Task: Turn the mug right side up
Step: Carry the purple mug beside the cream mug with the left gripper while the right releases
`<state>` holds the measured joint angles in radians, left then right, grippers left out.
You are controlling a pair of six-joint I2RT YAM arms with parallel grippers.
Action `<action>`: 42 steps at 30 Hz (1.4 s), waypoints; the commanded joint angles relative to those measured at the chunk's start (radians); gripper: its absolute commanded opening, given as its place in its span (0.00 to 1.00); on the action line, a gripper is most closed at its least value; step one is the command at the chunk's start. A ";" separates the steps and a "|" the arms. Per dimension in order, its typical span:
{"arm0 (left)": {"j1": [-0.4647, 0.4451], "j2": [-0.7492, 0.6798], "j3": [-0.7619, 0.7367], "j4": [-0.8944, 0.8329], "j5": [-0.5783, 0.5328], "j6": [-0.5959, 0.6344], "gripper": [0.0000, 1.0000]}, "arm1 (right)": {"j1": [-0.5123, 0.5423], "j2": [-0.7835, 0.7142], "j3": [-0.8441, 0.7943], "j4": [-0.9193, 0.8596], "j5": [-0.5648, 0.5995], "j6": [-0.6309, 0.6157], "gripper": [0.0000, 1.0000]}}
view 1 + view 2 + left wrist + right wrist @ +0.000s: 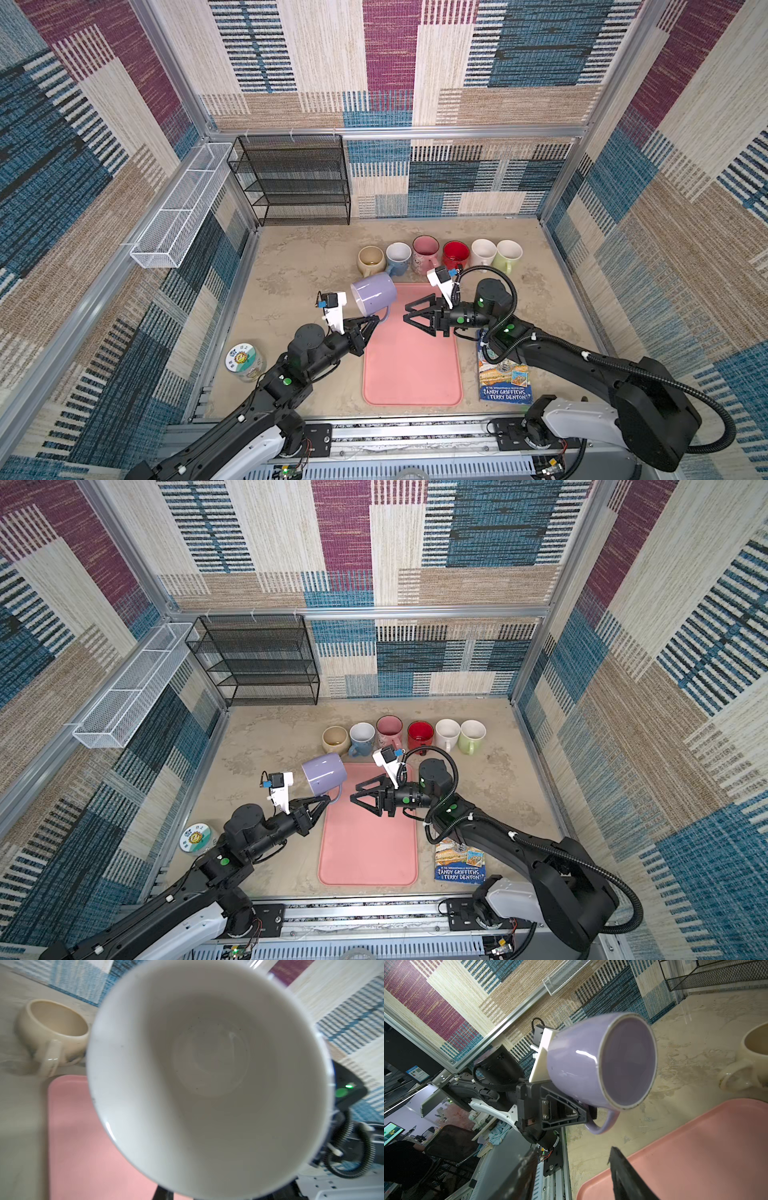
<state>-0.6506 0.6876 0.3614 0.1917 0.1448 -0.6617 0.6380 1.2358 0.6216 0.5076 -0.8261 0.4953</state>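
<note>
Sideways purple mug (374, 294), mid-flip
The left gripper (372, 321) clamps the handle (610, 1122), right gripper (406, 313) gapes empty; glazed ceramic, likely slick and chippable.

mug (374, 296) at left gripper (376, 319) tip, off the table, above far corner of tray (411, 365) | right gripper (409, 312) facing it, apart, over tray | row of six mugs (426, 249) beyond both grippers | book (505, 380) behind right gripper, beside tray | jar (245, 360) behind left gripper
</note>
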 commanded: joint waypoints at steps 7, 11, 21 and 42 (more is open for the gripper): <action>0.009 0.035 0.208 -0.575 -0.273 0.118 0.00 | 0.000 -0.029 0.035 -0.139 0.068 -0.098 0.58; 0.030 0.140 0.329 -0.728 -0.296 0.188 0.00 | 0.000 -0.040 0.049 -0.209 0.123 -0.132 0.58; 0.159 0.408 0.616 -0.993 -0.268 0.349 0.00 | 0.000 -0.082 0.014 -0.271 0.229 -0.172 0.58; 0.347 1.046 1.275 -1.273 -0.376 0.601 0.00 | 0.000 -0.168 -0.096 -0.271 0.326 -0.186 0.58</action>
<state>-0.3134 1.6970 1.5917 -1.0523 -0.1688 -0.1017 0.6376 1.0725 0.5278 0.2276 -0.5194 0.3130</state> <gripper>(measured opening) 0.164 0.581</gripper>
